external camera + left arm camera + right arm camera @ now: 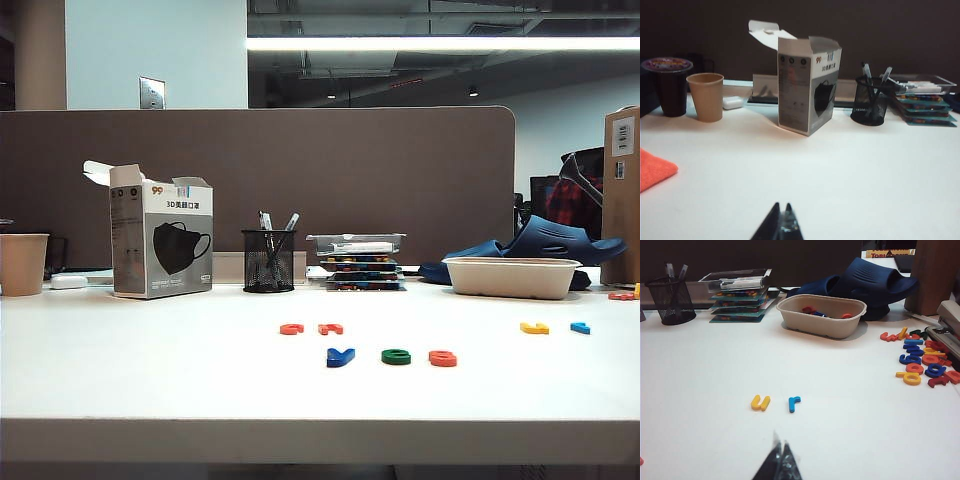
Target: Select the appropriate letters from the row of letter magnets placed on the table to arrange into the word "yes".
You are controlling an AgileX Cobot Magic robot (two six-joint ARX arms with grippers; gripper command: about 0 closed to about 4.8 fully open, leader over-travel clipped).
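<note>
white table (150, 390) bears letter magnets (396, 357), mask box (160, 240), bowl (511, 277).

Only the tips of the robot can be seen. In the left wrist view, the left gripper (781, 223) shows two thin black fingers (771, 226) that come to sharp points, side by side, with a small shiny grey bit between them. In the right wrist view, the right gripper (780, 460) looks the same: two dark pointed fingers (771, 465) pressed together, with a pale shiny patch. No arm shows in the exterior view.
</note>
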